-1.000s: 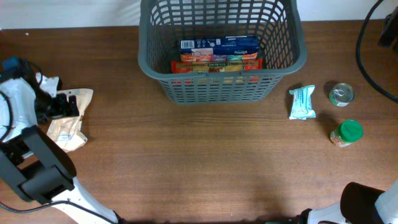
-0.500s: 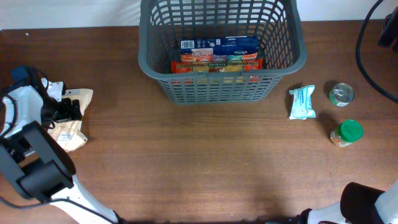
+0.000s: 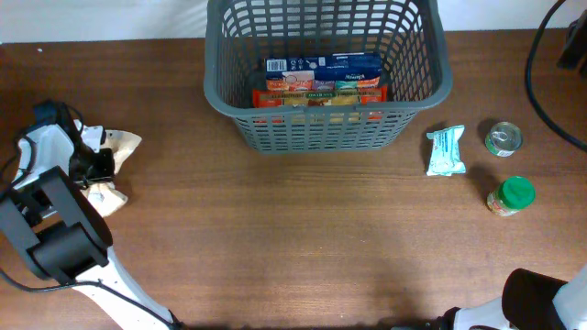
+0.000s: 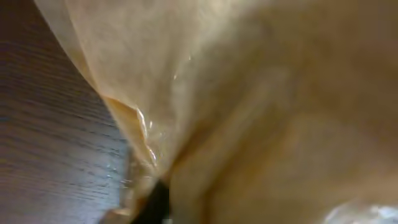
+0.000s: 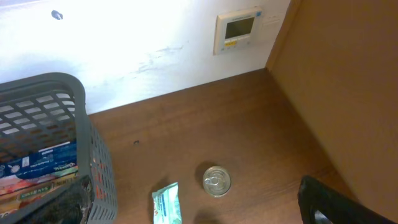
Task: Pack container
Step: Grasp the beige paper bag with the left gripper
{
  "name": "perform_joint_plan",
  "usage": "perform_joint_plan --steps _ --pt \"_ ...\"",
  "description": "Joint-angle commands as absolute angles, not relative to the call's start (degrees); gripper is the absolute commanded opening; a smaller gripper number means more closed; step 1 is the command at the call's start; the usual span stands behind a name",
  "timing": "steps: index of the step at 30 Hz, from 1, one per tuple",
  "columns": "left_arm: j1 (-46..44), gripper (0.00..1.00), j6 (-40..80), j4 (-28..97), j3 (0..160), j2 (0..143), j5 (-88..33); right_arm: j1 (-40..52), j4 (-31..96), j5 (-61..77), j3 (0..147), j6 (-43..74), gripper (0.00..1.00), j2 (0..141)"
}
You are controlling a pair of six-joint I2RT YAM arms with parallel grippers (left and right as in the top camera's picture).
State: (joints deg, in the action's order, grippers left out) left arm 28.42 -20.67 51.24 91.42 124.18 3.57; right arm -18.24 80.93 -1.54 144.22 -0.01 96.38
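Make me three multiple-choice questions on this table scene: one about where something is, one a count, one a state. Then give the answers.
1. Relative to the basket, where is the tan bag?
A inside it
B to its left, at the left gripper
C to its right

2. How many items lie on the table right of the basket?
A one
B two
C three

3. What is the basket's state?
A upright with boxes inside
B empty
C tipped on its side

Answers:
1 B: the overhead view shows the bag bunched at the gripper, far left.
2 C: a blue packet, a tin can and a green-lidded jar lie there.
3 A: boxes show inside it, and its opening faces up.
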Motion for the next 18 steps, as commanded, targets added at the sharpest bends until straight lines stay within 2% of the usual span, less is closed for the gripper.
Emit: perform_joint_plan --steps 1,7,12,18 --pt "27.9 0.02 -21.0 51.8 90.4 126.7 1.2 -18.5 80.8 -2.2 144.6 0.2 0.99 96.5" --pt "27.3 0.02 -21.0 62.2 100.6 125.7 0.8 -18.5 80.8 -2.2 144.6 0.2 0.99 96.5" --pt "24.6 0.02 -21.0 72.5 118.1 123.0 0.8 -18.5 80.8 -2.2 144.6 0.2 0.98 96.5" --pt "18.8 0.01 -21.1 75.5 140.1 118.3 -0.5 -18.5 80.8 -2.2 144.6 0.2 0.99 96.5"
